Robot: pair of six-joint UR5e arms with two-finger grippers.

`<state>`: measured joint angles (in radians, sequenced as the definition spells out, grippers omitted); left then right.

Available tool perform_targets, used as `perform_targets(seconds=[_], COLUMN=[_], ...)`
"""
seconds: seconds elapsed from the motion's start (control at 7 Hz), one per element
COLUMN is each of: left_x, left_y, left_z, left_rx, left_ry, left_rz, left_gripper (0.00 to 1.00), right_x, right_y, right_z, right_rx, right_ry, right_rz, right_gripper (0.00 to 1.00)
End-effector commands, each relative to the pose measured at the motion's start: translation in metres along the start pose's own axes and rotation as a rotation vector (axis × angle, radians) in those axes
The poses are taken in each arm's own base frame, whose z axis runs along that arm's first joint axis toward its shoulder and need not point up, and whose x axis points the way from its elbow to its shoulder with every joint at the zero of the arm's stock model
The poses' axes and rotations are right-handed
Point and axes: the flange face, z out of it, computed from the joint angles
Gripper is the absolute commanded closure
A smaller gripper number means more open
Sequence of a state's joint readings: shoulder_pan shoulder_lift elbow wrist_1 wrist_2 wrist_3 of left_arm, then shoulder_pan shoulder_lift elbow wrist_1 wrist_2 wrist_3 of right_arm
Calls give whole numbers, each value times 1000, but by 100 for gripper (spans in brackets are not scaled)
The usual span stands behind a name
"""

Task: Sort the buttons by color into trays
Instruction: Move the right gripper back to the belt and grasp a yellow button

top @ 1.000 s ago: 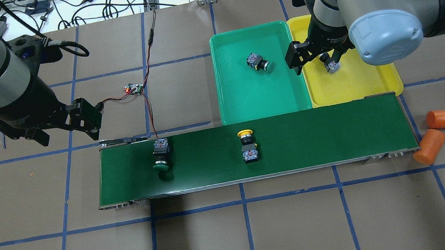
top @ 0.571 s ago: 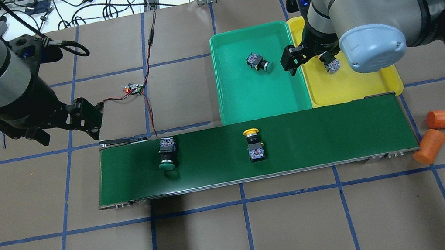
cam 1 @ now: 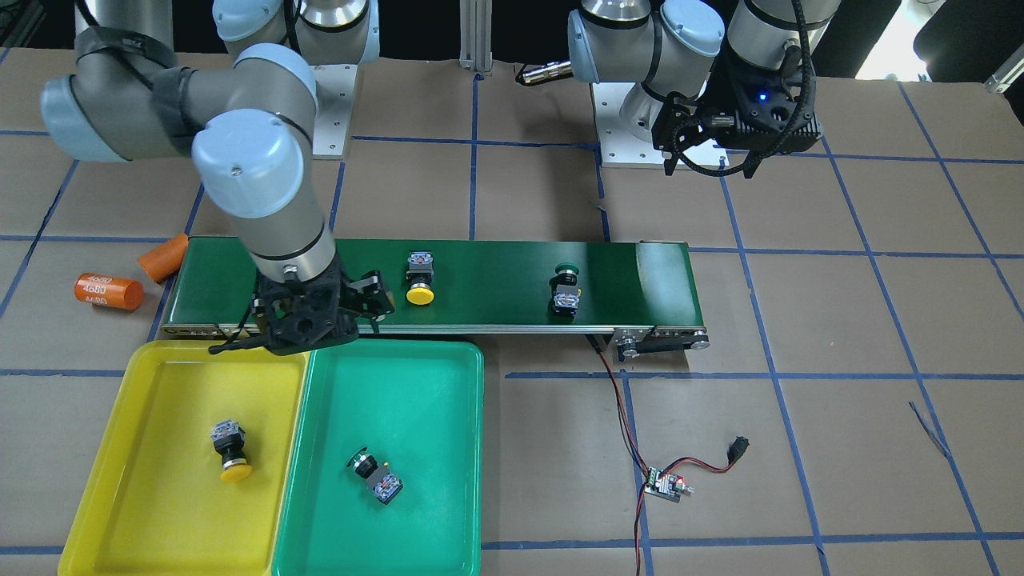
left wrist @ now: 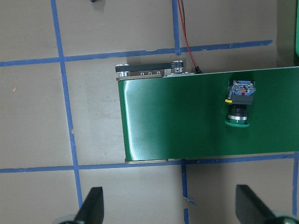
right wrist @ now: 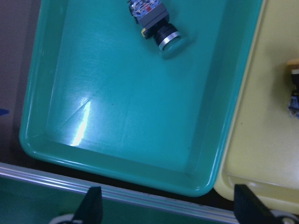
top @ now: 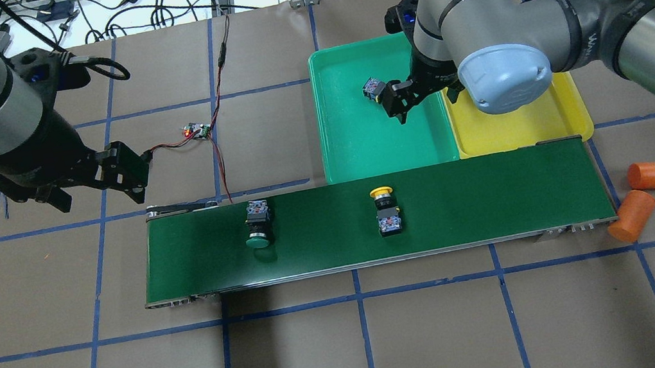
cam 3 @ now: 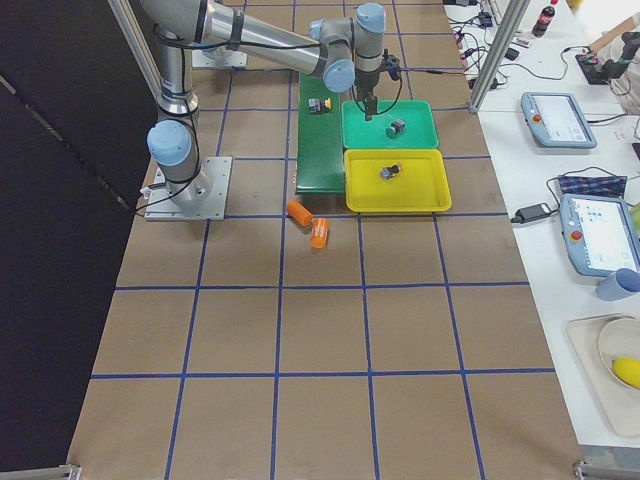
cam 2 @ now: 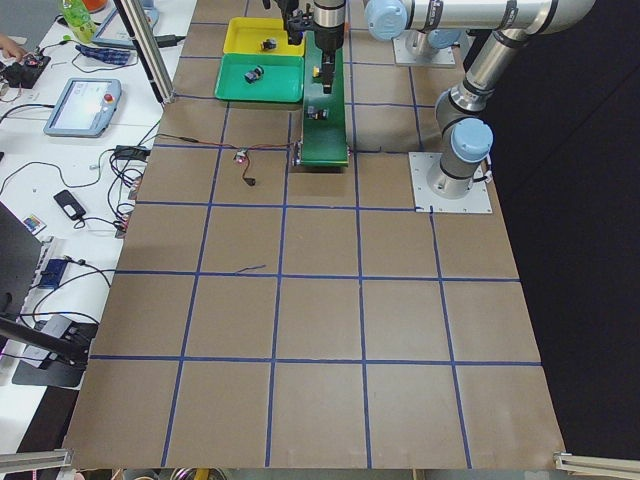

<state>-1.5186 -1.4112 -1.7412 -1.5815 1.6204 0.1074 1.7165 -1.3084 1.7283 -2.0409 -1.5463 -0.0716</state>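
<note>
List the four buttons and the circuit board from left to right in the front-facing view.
Yellow button in yellow tray → green button in green tray → second yellow button on belt → second green button on belt → circuit board.

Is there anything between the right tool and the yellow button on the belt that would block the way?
Nothing visible does. The right tool hangs open above the green tray, near its belt-side rim. The yellow button lies on the conveyor belt. Only the tray rim and bare belt lie between them.
</note>
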Motion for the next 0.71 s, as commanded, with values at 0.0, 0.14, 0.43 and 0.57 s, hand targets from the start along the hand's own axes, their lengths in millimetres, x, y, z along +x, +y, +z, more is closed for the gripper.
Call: perform_targets(seconds=[0.0,0.14,0.43,0.57], left_x=[-1,0,-1,0], left_y=[1,1,1,2], left_z=[2,3,4,5], left_rx=[-4,-7,-8,-10], left_ry=[-8,-7,-8,-8], left_rz=[2,2,5,7], left_gripper=[0,0,0,0], right_x=[-58,-67,-64,-60], right_y=[33,45,81,89], right_z=[15,25,54,67], right_rx=[-38,-56,-81,-31], right_ry=[-7,-4,-4,-6], right_rz=[115,102,75,77], right_gripper=[0,0,0,3])
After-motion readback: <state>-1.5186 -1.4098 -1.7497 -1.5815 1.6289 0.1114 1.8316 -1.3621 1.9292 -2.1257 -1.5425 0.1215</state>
